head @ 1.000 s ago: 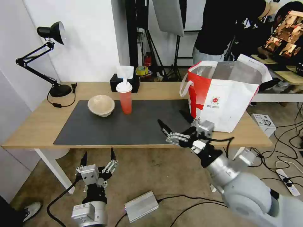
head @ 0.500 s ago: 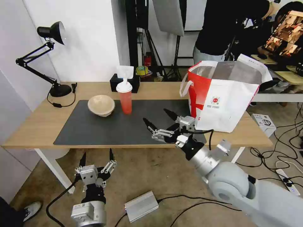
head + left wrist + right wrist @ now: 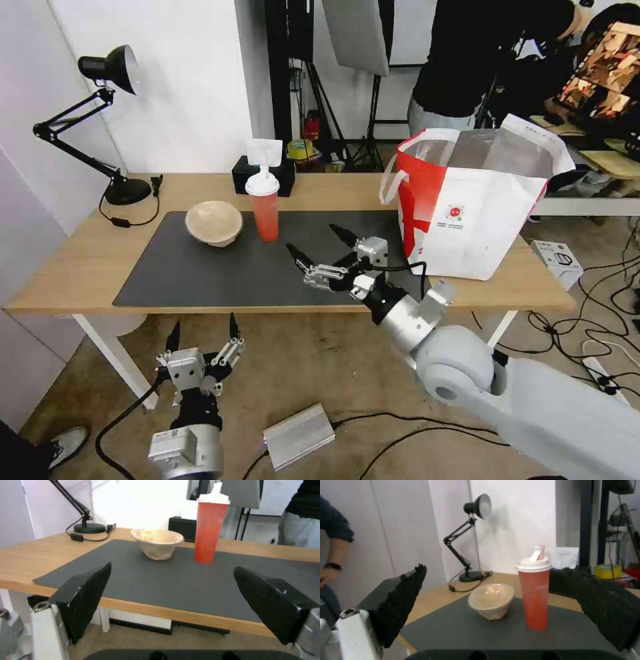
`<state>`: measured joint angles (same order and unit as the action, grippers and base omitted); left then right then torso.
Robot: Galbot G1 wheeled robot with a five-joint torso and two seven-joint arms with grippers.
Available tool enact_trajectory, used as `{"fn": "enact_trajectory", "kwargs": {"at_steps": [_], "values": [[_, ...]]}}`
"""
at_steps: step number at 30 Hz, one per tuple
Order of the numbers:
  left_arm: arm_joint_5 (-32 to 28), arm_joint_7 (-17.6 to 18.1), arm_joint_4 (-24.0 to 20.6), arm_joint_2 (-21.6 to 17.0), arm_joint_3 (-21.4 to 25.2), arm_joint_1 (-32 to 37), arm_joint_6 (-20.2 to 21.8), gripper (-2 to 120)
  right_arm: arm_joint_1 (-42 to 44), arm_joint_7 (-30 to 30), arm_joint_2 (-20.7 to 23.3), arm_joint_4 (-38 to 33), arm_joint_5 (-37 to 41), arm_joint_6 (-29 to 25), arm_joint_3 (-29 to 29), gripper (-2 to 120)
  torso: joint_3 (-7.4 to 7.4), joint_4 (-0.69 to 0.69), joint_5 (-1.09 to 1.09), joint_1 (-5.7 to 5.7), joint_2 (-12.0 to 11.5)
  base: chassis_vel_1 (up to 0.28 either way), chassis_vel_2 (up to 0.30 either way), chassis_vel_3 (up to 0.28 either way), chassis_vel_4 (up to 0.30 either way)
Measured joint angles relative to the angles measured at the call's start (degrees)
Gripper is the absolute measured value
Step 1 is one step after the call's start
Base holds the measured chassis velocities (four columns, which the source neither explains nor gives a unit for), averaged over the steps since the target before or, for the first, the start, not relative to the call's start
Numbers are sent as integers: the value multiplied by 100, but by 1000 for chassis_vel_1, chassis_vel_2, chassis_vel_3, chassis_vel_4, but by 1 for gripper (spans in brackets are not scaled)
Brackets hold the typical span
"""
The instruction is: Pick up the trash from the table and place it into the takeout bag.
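A tall red drink cup [image 3: 265, 208] with a white lid stands on the dark grey mat [image 3: 200, 273] of the table [image 3: 73, 267]. A beige paper bowl [image 3: 213, 223] sits just left of it. The white and red takeout bag [image 3: 477, 207] stands open at the table's right end. My right gripper [image 3: 312, 239] hovers open over the mat, between the bag and the cup, pointing at the cup [image 3: 535, 597] and the bowl [image 3: 491, 601]. My left gripper [image 3: 205, 325] hangs open below the table's front edge, facing the bowl [image 3: 156, 543] and the cup [image 3: 208, 530].
A black desk lamp [image 3: 107, 67] stands at the table's back left. A black tissue box [image 3: 263, 175] sits behind the cup. A silver box [image 3: 298, 437] and cables lie on the floor. People stand behind the bag.
My right gripper has swung left from in front of the bag, over the mat and closer to the cup. The left arm has stayed put.
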<state>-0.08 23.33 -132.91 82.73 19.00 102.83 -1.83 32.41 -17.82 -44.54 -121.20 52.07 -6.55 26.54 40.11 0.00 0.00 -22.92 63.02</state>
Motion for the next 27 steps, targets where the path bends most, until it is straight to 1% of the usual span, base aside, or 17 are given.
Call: {"fn": "enact_trajectory", "kwargs": {"at_steps": [5,7,13,27], "values": [[-2,0,-5,8,-15,-7,0,97,-190,-215,-226,256,-114,108,151,100,0,0,0,0,0,0,0,0,0],[-18,-84,-9,10,-28,-21,-55,97,-281,-420,-333,373,-208,229,237,100,0,0,-1,0,0,0,0,0,0],[-16,-188,7,17,-62,-35,-122,97,-367,-703,-503,527,-266,445,282,100,0,0,0,0,0,0,0,0,0],[-13,-184,96,13,-58,-68,-124,97,-596,-867,-859,936,-130,676,408,100,-1,0,-1,0,1,0,0,0,0]]}}
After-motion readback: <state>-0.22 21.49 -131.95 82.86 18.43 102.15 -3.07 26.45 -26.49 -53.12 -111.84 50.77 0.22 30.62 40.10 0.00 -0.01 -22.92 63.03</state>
